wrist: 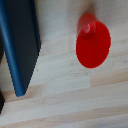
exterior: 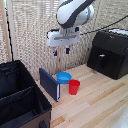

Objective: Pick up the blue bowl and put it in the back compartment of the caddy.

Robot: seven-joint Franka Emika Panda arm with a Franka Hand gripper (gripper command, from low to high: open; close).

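Observation:
The blue bowl (exterior: pixel 63 77) rests on the wooden table between a dark-blue slab (exterior: pixel 50 84) and a red cup (exterior: pixel 74 86). My gripper (exterior: pixel 61 51) hangs well above the bowl, open, with nothing between its fingers. The black fabric caddy (exterior: pixel 43 103) fills the exterior view's lower left. A divider (exterior: pixel 19 92) splits it, and the back compartment (exterior: pixel 12 76) lies beyond that wall. The wrist view shows only the red cup (wrist: pixel 93 42) and the slab (wrist: pixel 20 45); the bowl and my fingers are out of that view.
A black hard box with a front handle (exterior: pixel 110 52) stands at the exterior view's right. A woven screen (exterior: pixel 30 30) backs the table. The slab leans upright between the bowl and the caddy.

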